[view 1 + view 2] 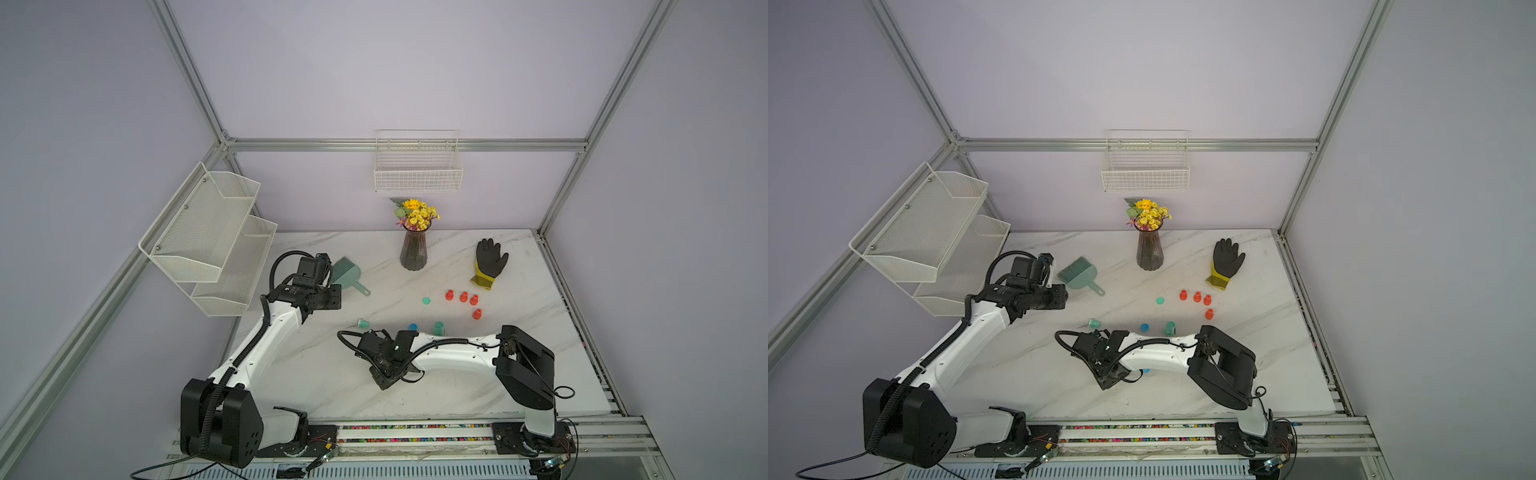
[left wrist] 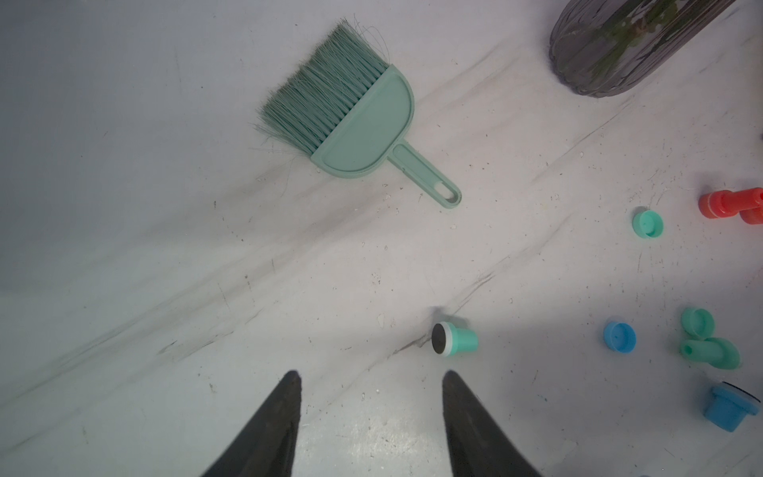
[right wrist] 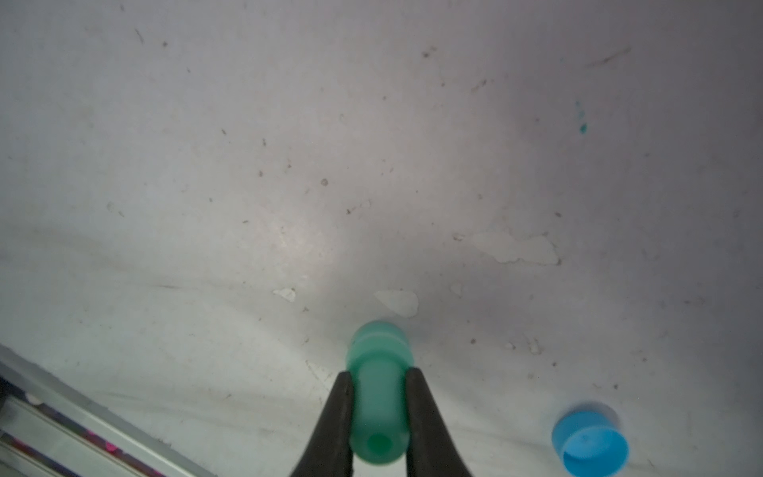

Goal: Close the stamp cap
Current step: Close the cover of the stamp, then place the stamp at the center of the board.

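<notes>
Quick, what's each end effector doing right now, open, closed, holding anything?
Left end effector: open, holding nothing.
Right end effector: closed on the green stamp.

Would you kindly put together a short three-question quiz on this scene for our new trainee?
1. True or false: the right pincer is shut on a green stamp.
2. How many red stamps are on the table? A) two B) four C) six
3. Fill in: the left pincer is ____ and holds nothing.
Key: 1 true; 2 B; 3 open.
</notes>
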`<action>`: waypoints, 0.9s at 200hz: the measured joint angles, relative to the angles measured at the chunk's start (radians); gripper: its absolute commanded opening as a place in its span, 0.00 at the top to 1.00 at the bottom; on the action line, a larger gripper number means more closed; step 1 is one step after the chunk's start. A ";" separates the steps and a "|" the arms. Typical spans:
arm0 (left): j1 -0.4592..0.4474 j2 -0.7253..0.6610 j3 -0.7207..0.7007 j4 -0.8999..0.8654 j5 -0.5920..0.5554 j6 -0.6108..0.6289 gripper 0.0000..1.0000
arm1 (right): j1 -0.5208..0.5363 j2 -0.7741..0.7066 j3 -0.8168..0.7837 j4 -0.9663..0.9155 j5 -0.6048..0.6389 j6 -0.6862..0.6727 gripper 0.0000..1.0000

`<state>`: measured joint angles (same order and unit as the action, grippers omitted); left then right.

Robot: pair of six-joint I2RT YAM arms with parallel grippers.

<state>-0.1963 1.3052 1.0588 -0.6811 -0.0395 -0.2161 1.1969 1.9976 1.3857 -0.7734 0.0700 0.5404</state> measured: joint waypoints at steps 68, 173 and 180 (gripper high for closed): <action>0.000 0.000 0.000 -0.002 -0.003 0.000 0.45 | 0.002 0.042 0.067 -0.076 -0.004 -0.022 1.00; 0.006 0.000 0.000 -0.009 -0.026 0.000 0.44 | -0.114 -0.026 0.082 -0.093 -0.062 -0.009 1.00; 0.006 0.000 0.000 -0.010 -0.026 0.000 0.44 | -0.127 -0.045 0.074 -0.096 -0.061 -0.004 1.00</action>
<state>-0.1902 1.3052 1.0588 -0.6907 -0.0658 -0.2161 1.0702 1.9522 1.4597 -0.8696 0.0086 0.5365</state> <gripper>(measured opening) 0.555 0.212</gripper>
